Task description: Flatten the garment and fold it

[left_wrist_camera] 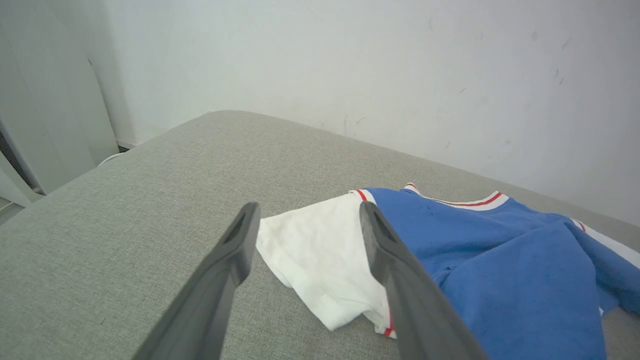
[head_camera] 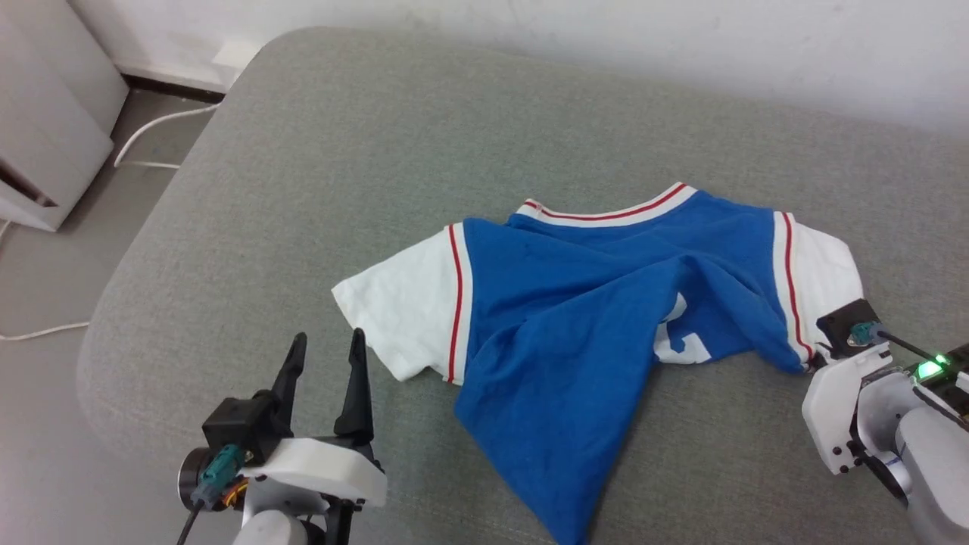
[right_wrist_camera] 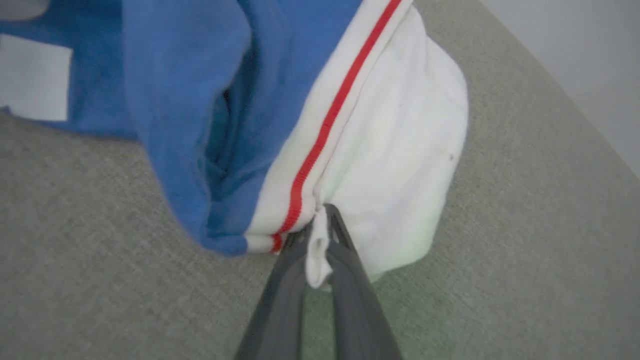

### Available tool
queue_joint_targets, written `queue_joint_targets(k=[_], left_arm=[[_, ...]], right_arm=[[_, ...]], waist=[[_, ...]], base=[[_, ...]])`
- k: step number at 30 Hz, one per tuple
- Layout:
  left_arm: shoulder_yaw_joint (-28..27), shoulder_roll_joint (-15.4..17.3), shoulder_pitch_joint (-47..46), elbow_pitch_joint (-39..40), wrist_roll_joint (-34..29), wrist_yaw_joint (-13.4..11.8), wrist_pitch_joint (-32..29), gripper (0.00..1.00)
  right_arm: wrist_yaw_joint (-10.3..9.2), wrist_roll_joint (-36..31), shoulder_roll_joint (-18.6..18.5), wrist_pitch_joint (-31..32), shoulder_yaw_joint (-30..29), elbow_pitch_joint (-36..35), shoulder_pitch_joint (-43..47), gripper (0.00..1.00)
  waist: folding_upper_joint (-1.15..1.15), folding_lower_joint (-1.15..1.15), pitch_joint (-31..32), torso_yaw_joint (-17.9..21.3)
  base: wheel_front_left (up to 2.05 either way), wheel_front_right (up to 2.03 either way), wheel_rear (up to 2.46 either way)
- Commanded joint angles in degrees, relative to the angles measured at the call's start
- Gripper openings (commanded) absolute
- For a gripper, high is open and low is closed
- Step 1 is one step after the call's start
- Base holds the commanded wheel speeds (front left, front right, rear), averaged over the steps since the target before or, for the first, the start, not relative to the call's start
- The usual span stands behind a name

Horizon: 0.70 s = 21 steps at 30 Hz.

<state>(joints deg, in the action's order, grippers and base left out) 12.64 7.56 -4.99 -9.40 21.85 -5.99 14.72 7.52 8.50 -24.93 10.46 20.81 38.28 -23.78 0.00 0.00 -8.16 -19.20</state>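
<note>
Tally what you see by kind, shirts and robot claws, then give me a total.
Shirts: 1, the garment
Claws: 2, left claw open, right claw shut on the garment
Total: 3

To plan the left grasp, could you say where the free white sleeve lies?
In the head view the sleeve lies on the grey cushion at the garment's left, just beyond the left gripper.

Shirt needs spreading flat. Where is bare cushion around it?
Bare grey cushion lies between the garment and the wall, and left of its white sleeve, past the open left tool. Crowded at the other sleeve, where the right tool pinches the fabric.
</note>
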Motion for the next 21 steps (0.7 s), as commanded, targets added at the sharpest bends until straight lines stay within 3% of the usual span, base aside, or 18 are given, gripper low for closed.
queue_joint_targets(k=[1,7,13,17,20,21], left_arm=[[-0.33,-0.17,0.32,-0.3,-0.53,0.66,0.28,1.0],[-0.98,-0.55,1.54,-0.76,-1.26,1.3,0.28,1.0],[-1.17,-0.76,3.3,-1.44,-1.1,1.83,0.28,1.0],[-1.12,-0.72,3.71,-2.05,-0.44,2.25,0.09,1.0],[-0.93,-0.49,3.38,-2.81,-0.04,2.52,-0.81,1.0],[-0.71,-0.39,3.1,-3.14,-0.01,2.66,-1.29,1.0]], right_arm=[[-0.03,0.62,0.33,-0.05,0.47,1.37,1.09,0.0],[-0.03,1.28,-0.91,-1.78,-1.82,-0.61,3.27,0.0],[-0.03,-1.87,-2.71,1.55,-9.7,-6.43,9.62,0.0],[-0.03,-4.63,-1.53,3.95,-14.31,-12.26,15.73,0.0],[-0.03,-4.75,0.61,4.07,-13.96,-15.15,19.32,0.0],[-0.03,-4.56,1.19,3.54,-13.73,-15.93,20.0,0.43]], waist=[[0.0,0.0,2.51,2.61],[0.0,0.0,5.78,6.46],[0.0,0.0,8.19,9.77],[0.0,0.0,8.49,11.41],[0.0,0.0,8.14,13.18],[0.0,0.0,8.02,13.64]], base=[[0.0,0.0,0.0],[0.0,0.0,0.0],[0.0,0.0,0.0],[0.0,0.0,0.0],[0.0,0.0,0.0],[0.0,0.0,0.0]])
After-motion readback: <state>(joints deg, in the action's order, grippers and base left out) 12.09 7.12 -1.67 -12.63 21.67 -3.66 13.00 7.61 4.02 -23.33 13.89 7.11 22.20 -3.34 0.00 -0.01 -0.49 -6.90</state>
